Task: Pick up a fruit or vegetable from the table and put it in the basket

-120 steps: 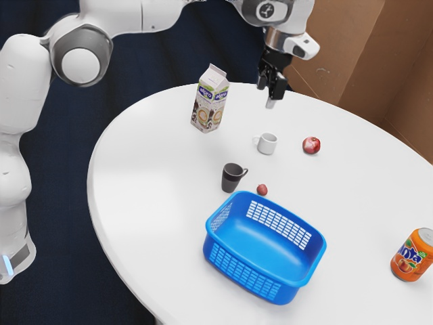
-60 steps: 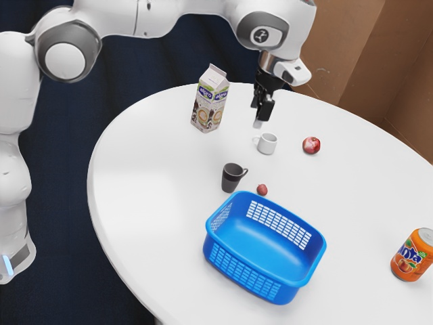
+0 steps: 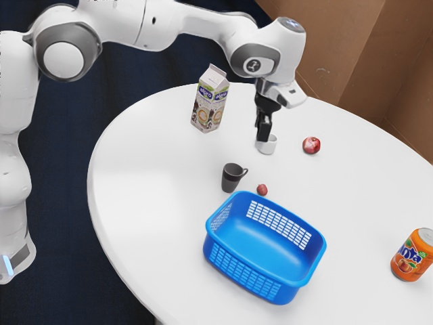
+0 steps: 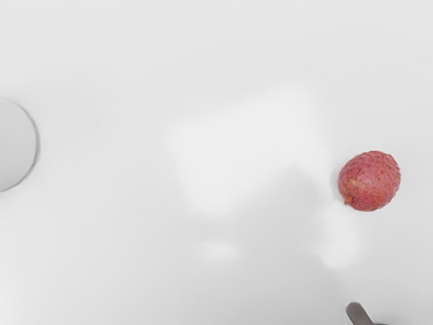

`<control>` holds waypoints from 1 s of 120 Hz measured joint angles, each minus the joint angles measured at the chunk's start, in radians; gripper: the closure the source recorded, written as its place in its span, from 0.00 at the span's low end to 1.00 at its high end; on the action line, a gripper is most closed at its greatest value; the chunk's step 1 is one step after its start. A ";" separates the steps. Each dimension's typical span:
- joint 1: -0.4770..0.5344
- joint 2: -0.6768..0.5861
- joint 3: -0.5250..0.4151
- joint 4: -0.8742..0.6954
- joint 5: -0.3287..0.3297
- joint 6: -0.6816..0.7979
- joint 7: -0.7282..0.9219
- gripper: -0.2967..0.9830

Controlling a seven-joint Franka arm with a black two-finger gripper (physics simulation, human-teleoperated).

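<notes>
The lychee (image 4: pixel 369 181), below and beside the tool (image 3: pixel 262 133) (fingers apart), is to be gripped gently across its middle, being probably light, rough-skinned and easily rolled.

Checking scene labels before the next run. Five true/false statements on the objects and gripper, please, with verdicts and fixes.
1. The gripper overlaps the white cup in the exterior view. True.
2. The apple is in the basket. False: the apple is on the table.
3. The dark mug stands near the small red fruit. True.
4. The can lies on its side. False: the can stands upright.
5. The carton stands on the table. True.
</notes>
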 joint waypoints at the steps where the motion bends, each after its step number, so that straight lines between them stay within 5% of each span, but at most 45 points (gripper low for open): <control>1: 0.000 0.001 0.000 0.000 0.000 0.003 0.001 0.23; 120: -0.060 0.063 -0.009 -0.110 -0.057 0.124 0.040 0.23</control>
